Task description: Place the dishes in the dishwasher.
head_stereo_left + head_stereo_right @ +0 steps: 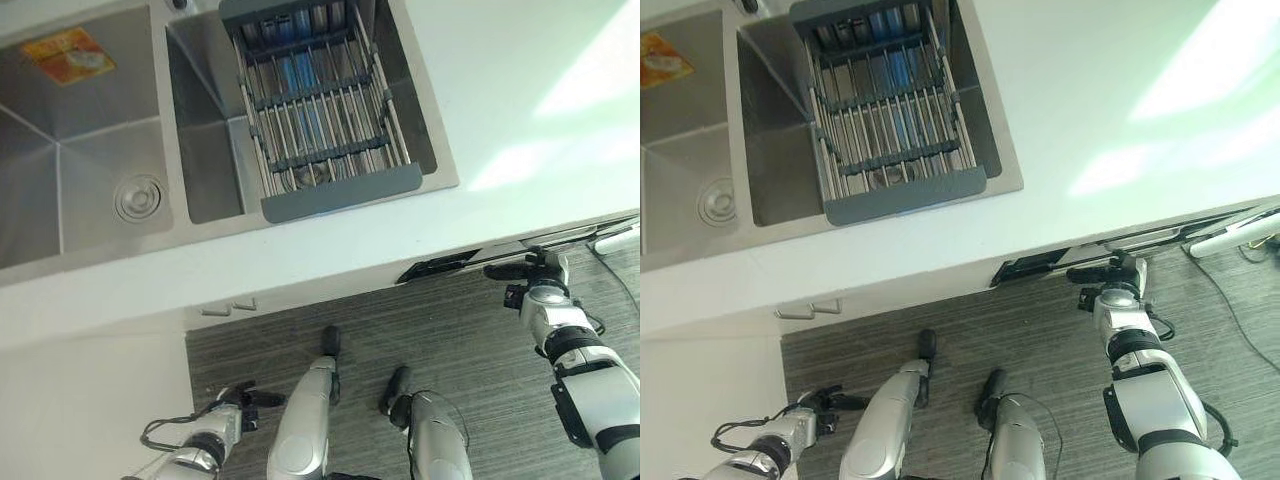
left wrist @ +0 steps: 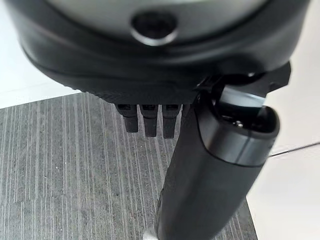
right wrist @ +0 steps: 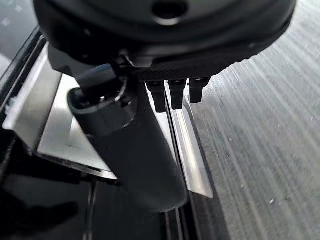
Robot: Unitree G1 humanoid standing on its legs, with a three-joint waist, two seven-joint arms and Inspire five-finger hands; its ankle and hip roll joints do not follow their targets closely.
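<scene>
One steel double sink; one grey slatted drying rack spans its right basin. White worktop. Right robot hand, fingers relaxed, at the dishwasher door's edge; left robot hand slack, empty.

At the top middle of the left eye view, a grey dish rack sits across the right-hand sink bowl. Something blue shows from beneath it between the thin metal bars. At the right edge, under the white counter, the dishwasher door shows as a dark strip.
</scene>
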